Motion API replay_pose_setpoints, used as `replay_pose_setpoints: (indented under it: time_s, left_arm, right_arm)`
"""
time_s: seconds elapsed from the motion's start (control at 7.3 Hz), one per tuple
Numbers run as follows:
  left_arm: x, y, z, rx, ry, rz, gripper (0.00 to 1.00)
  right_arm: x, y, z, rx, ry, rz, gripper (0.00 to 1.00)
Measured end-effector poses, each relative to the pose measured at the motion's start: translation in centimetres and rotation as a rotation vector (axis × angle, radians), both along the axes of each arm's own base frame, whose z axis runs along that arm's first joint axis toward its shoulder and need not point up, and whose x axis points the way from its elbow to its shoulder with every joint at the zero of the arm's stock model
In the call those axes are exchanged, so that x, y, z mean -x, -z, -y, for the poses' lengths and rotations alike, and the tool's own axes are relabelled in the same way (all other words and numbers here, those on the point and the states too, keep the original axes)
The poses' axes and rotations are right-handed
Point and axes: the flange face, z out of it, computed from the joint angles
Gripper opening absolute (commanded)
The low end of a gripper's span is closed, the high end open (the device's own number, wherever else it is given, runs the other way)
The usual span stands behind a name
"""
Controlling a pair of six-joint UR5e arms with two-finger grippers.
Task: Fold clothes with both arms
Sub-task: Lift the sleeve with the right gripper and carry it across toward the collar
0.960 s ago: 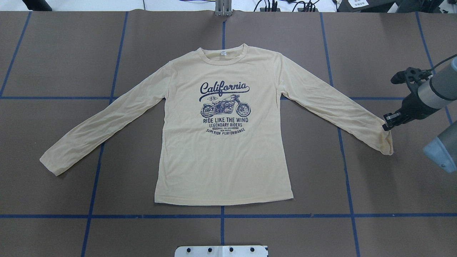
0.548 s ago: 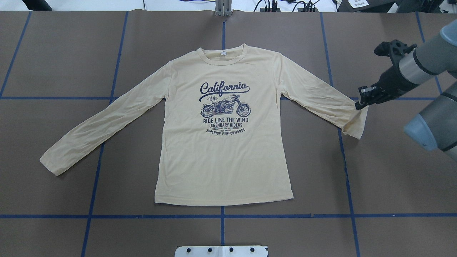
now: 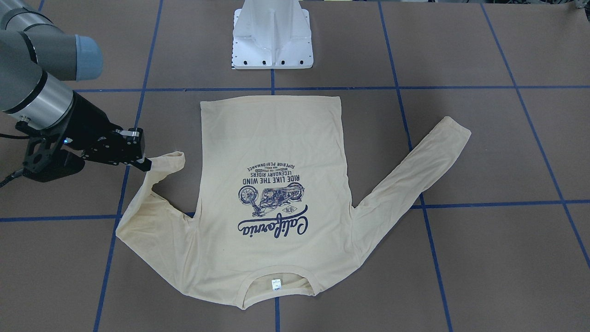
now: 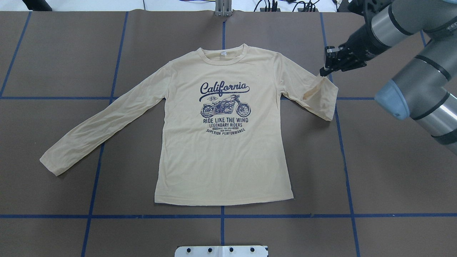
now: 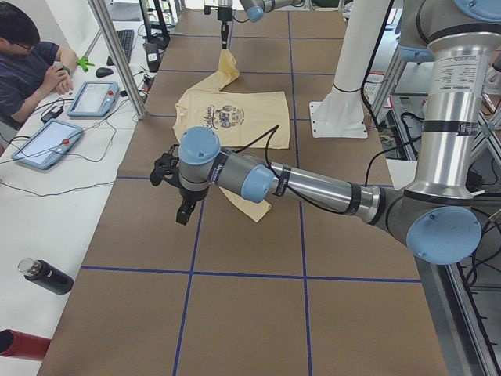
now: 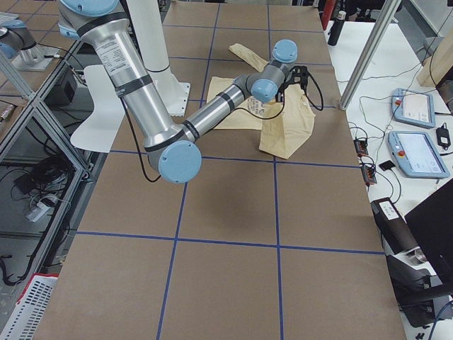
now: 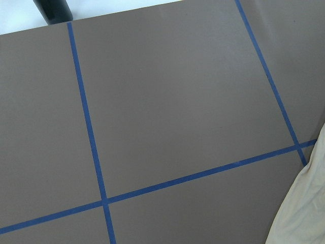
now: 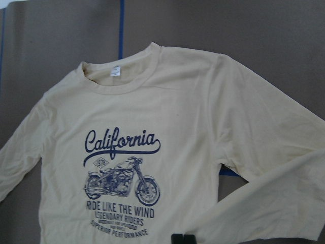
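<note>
The right pincer (image 4: 322, 72) is clamped shut on the cuff of the shirt (image 4: 221, 160), lifting that sleeve off the table (image 4: 53, 53) so it doubles back toward the shoulder. The left pincer (image 5: 184, 213) hangs low, out to the left of the white base (image 4: 221, 251); I cannot tell whether it is open or closed. The shirt lies flat, print up, with the hem nearest the base and the collar farthest. Its length runs straight out from the base. Farther off, a person (image 5: 31, 63) sits beside tablets (image 5: 94, 98).

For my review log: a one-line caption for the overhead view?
Right end effector pinches one sleeve cuff of the print-up cream shirt, sleeve doubled back toward the shoulder.
</note>
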Motion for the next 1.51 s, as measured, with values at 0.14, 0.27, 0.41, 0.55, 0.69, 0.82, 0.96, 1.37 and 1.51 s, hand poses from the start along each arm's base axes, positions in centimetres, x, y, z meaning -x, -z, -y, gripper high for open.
replay_pose_setpoints:
  time_s: [0.14, 0.27, 0.41, 0.55, 0.69, 0.82, 0.96, 1.37, 1.51]
  left_arm:
    - [0.0, -0.3, 0.1, 0.004, 0.0, 0.0, 0.99]
    - [0.0, -0.4, 0.1, 0.009, 0.0, 0.0, 0.99]
    - [0.0, -0.7, 0.1, 0.015, 0.0, 0.001, 0.99]
    - [0.0, -1.3, 0.4, 0.024, 0.0, 0.0, 0.99]
    - [0.0, -1.8, 0.7, 0.034, 0.0, 0.0, 0.99]
    - [0.0, -2.2, 0.9, 0.042, -0.001, 0.001, 0.99]
    - [0.0, -2.5, 1.0, 0.047, -0.002, 0.001, 0.99]
    - [-0.1, -3.2, 1.3, 0.061, -0.004, 0.001, 0.99]
    - [-0.1, -3.5, 1.6, 0.065, -0.004, 0.001, 0.99]
  right_arm:
    - [1.1, 4.3, 1.8, -0.004, -0.017, 0.027, 0.0]
    - [3.0, 8.5, 4.4, -0.002, -0.029, 0.039, 0.0]
    - [5.9, 11.2, 6.9, 0.003, -0.036, 0.03, 0.0]
    - [10.2, 12.4, 8.7, -0.002, -0.045, 0.006, 0.0]
    - [14.3, 12.4, 9.3, -0.008, -0.052, -0.022, 0.0]
    - [17.6, 12.4, 9.2, -0.014, -0.058, -0.048, 0.0]
    - [20.1, 12.9, 9.1, -0.021, -0.064, -0.068, 0.0]
    - [25.0, 13.5, 9.0, -0.068, -0.095, -0.087, 0.0]
    - [25.8, 13.5, 8.8, -0.09, -0.107, -0.081, 0.89]
